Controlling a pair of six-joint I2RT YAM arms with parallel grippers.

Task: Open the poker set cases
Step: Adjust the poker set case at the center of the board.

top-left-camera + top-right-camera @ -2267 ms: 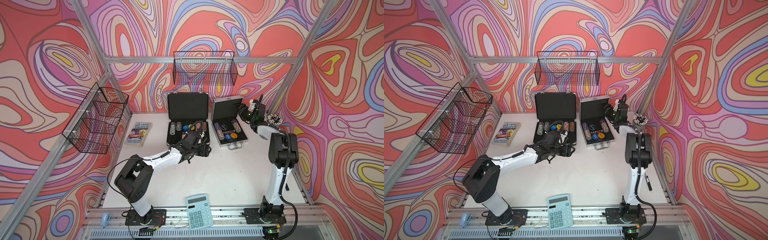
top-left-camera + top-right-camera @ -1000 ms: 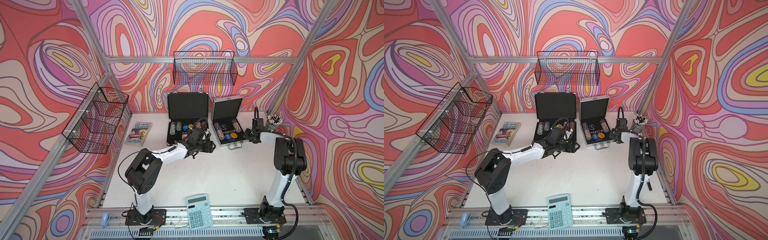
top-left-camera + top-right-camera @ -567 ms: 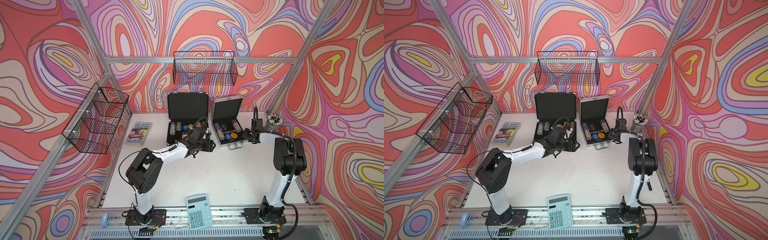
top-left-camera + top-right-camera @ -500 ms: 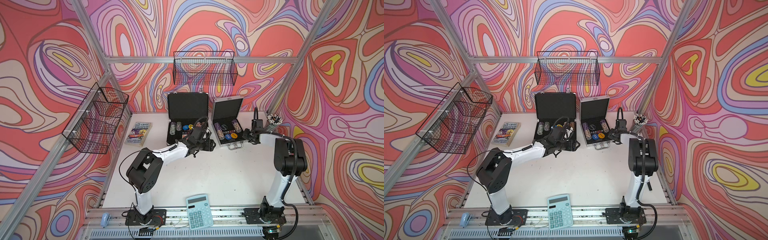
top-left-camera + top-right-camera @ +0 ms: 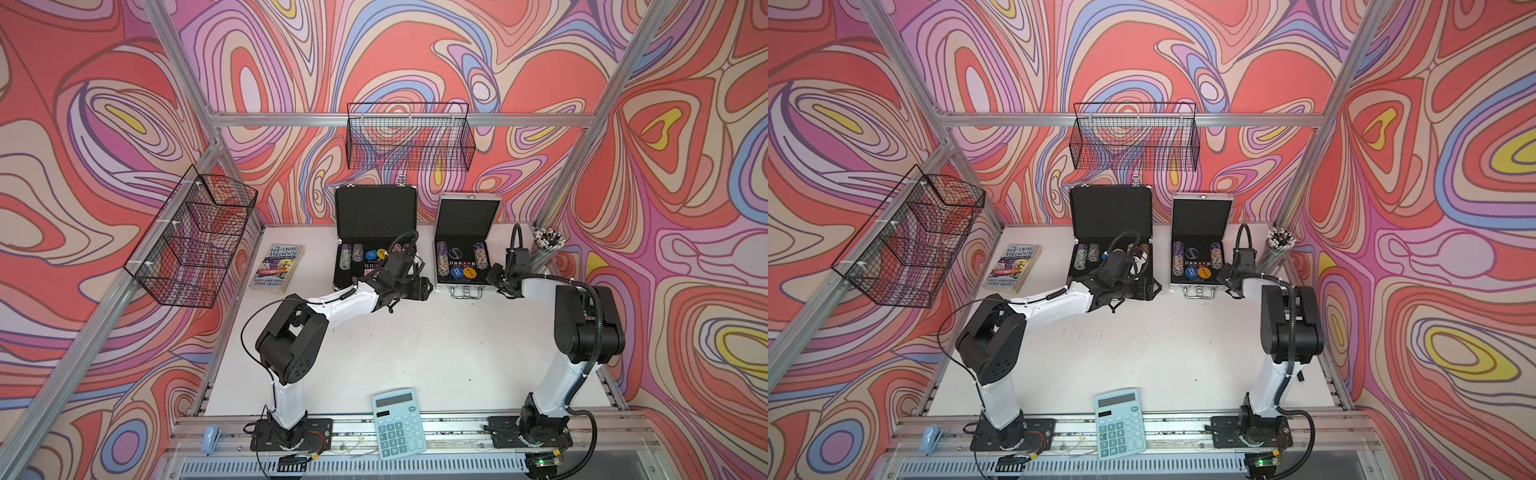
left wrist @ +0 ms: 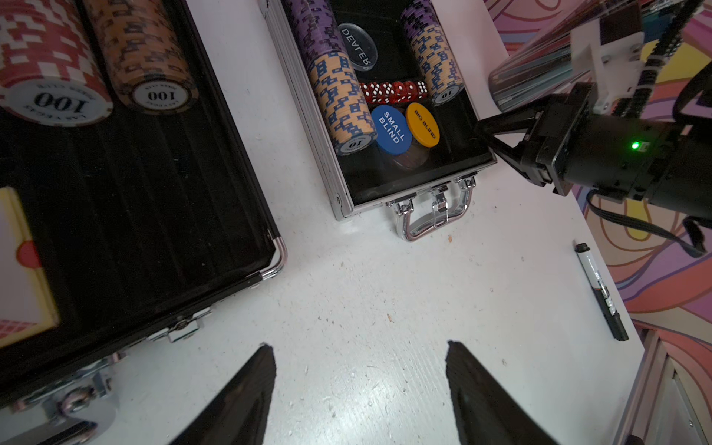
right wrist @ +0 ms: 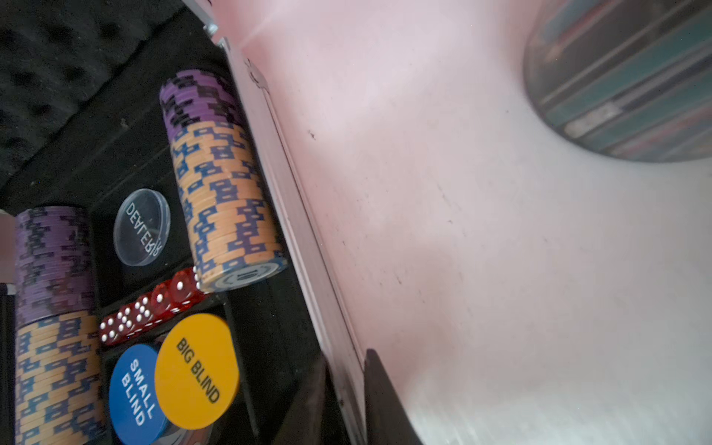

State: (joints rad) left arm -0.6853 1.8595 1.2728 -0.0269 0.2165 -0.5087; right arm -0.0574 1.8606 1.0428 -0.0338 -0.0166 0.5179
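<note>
Fingers (image 7: 385,404) pinching silver case (image 7: 296,223) wall — right gripper (image 6: 479,129), elbow high | left gripper (image 6: 358,345) splayed, arm outstretched

Bright, even top views; right wrist view blurred, pink glare on table (image 7: 501,269).

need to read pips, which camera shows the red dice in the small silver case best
Right wrist view: the row of red translucent dice is large, pips legible. Left wrist view shows it smaller; in both top views only tiny specks.

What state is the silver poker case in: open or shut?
Open: the silver poker case has its lid upright, chips and dice showing inside.
</note>
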